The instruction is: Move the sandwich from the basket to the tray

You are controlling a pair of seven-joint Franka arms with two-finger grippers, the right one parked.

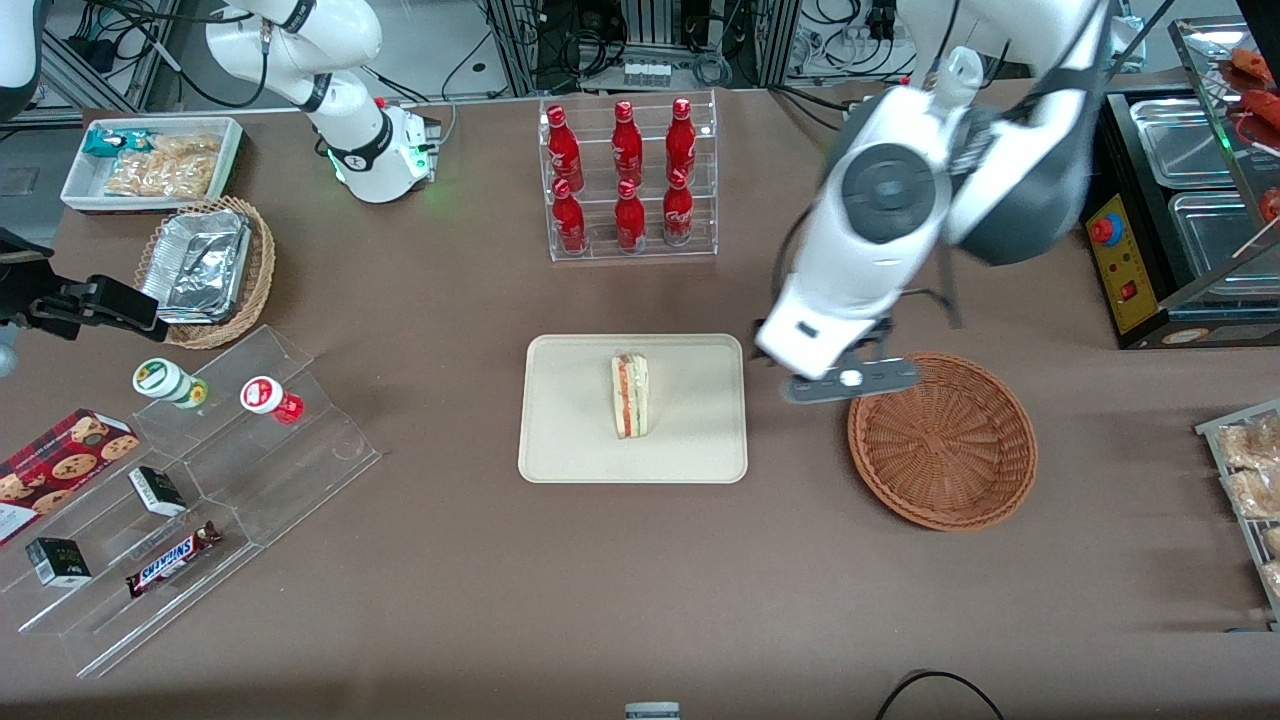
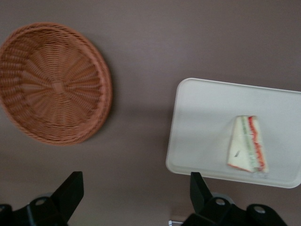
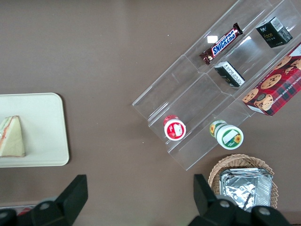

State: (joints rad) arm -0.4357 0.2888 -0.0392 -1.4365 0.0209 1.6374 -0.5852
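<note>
The sandwich [image 1: 630,395], a white wedge with red and green filling on its edge, lies on the cream-beige tray [image 1: 570,440] at the table's middle. It also shows on the tray [image 2: 202,122] in the left wrist view [image 2: 247,150] and in the right wrist view [image 3: 11,139]. The reddish-brown wicker basket [image 1: 942,440] is empty beside the tray, toward the working arm's end; it shows too in the left wrist view [image 2: 54,84]. My left gripper [image 1: 850,380] hovers open and empty above the table between tray and basket, by the basket's rim. Its fingers [image 2: 70,188] stand wide apart.
A clear rack of red bottles [image 1: 628,180] stands farther from the front camera than the tray. A clear stepped display [image 1: 190,490] with snacks and a lighter basket of foil trays [image 1: 205,270] lie toward the parked arm's end. A black warmer [image 1: 1180,210] and bagged pastries [image 1: 1250,470] sit at the working arm's end.
</note>
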